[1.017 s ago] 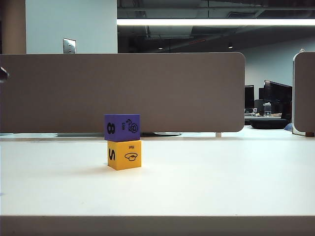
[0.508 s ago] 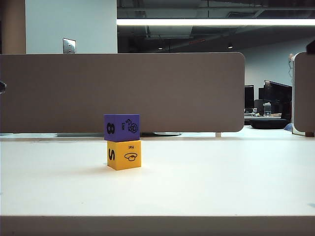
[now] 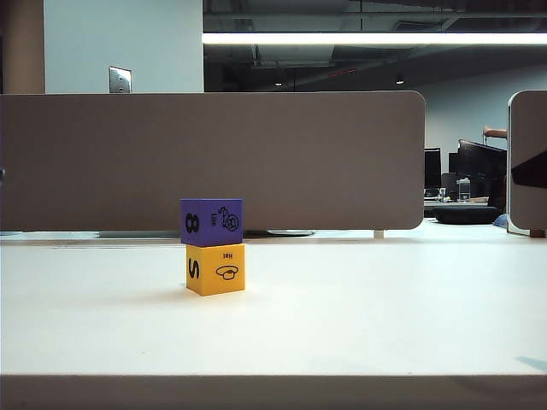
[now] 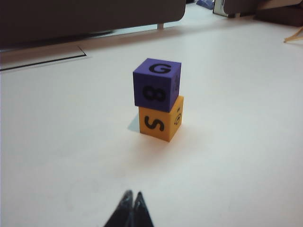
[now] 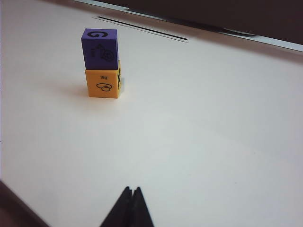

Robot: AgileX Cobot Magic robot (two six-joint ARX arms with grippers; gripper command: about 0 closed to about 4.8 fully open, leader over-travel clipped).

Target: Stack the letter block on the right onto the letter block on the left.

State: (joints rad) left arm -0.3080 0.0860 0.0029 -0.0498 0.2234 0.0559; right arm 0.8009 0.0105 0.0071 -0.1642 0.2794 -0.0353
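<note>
A purple letter block (image 3: pixel 212 222) marked 8 and G sits squarely on top of a yellow letter block (image 3: pixel 215 269) marked S, left of the table's middle. The left wrist view has the purple block (image 4: pixel 156 84) over the yellow block (image 4: pixel 161 119), well ahead of my left gripper (image 4: pixel 132 195), which is shut with nothing in it. In the right wrist view the purple block (image 5: pixel 100 48) rests on the yellow block (image 5: pixel 103 83), far from my right gripper (image 5: pixel 132 189), also shut and empty. My right gripper's dark tip shows at the exterior view's right edge.
The white table (image 3: pixel 359 307) carries only the stack. A long grey partition (image 3: pixel 214 158) runs along its far edge, with a second panel (image 3: pixel 527 162) at the right. A cable slot (image 5: pixel 142 28) lies in the tabletop behind the stack.
The stack has not moved. A dark arm tip at the exterior view's left edge has sunk out of sight, and a dark shape at the upper right edge has moved lower.
</note>
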